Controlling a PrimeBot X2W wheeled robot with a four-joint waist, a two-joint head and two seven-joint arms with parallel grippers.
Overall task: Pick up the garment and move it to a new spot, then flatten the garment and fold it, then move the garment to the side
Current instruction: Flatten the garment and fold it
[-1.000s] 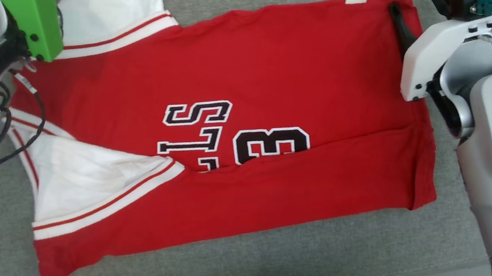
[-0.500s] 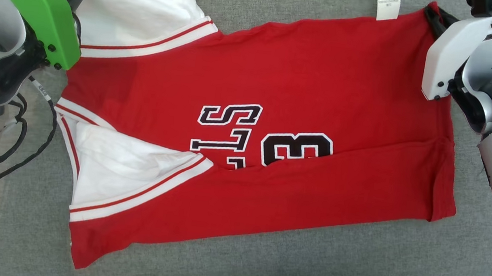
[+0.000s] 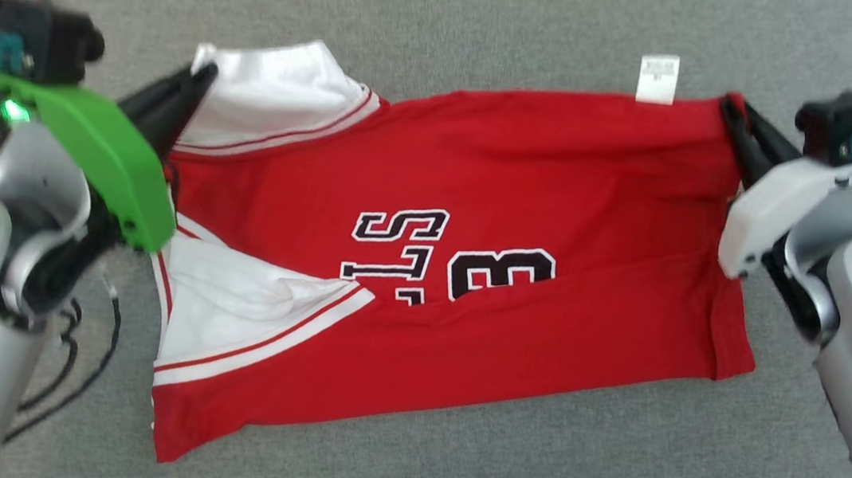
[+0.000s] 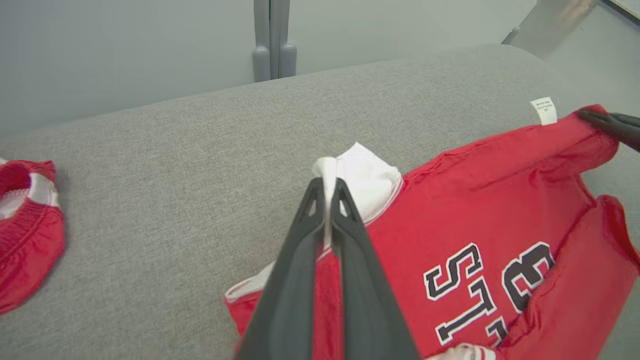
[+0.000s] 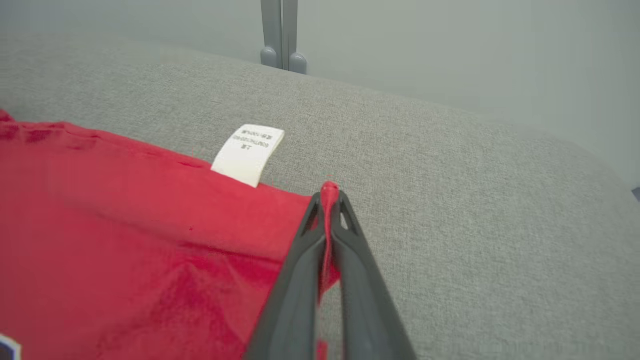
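jersey (image 3: 530, 171) spread across the grey cushion (image 3: 452, 9), red, black-and-white lettering (image 3: 455, 262) facing up. left gripper (image 4: 327, 184) is on the far sleeve (image 3: 282, 94), the white one, jaws pressed together with the sleeve's edge pinched between them. in the wrist view the white cloth pokes up past the tips. right gripper (image 5: 329, 196) is at the opposite far corner, jaws clamped on the red hem, a small nub of fabric sticking out above the tips. between the two grips the jersey's far edge runs nearly straight and looks pulled taut. a white tag (image 3: 658, 79) juts from that edge, near the right gripper, sticking out in the air. the near half of the jersey rests flat, and its near long edge is folded up over the lower part of the lettering. near sleeve (image 3: 242, 306), white with red stripes, lies at the near left. in the head view the green cover (image 3: 106, 162) on the left wrist overlaps the jersey's left edge, and the white cover (image 3: 766, 213) on the right wrist sits just beside the right edge. off at the far left, well apart from the jersey, a red bundle (image 4: 25, 235) with white trim sits on the cushion. behind the cushion a grey post (image 4: 272, 40) stands against a pale wall (image 4: 125, 50).
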